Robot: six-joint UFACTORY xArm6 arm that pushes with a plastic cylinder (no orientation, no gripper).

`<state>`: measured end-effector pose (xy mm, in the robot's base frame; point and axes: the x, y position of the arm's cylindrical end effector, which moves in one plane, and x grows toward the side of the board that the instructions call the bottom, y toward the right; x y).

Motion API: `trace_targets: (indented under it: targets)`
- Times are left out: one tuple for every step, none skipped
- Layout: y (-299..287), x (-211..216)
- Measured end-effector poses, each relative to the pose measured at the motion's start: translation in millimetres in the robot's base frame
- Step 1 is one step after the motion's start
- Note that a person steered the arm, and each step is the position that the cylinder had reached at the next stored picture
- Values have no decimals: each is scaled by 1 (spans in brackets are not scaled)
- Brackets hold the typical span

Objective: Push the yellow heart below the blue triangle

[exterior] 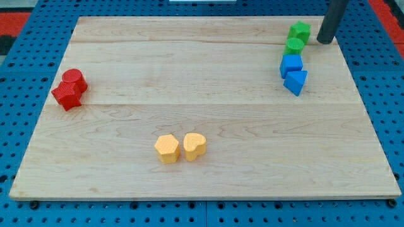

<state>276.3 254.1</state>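
Note:
The yellow heart (195, 146) lies near the view's bottom centre, right beside a yellow hexagon (166, 149) on its left. The blue triangle (295, 82) lies at the view's right, just below a blue cube (291, 65). My tip (324, 41) is at the view's top right, to the right of the green blocks, far from the yellow heart and above-right of the blue triangle.
Two green blocks (299, 31) (295, 45) stand in a line above the blue cube. A red cylinder (74, 80) and a red star (67, 96) sit at the view's left edge. The wooden board (202, 107) rests on a blue pegboard.

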Motion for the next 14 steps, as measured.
trace_targets:
  targets:
    - [-19,-1]
    - [-43,-2]
    - [-31,-4]
    - [3,-14]
    - [46,-29]
    - [91,-35]
    - [91,-35]
    - [91,-9]
    - [78,56]
    - [80,138]
    - [79,232]
    - [39,341]
    - [-69,340]
    - [-220,341]
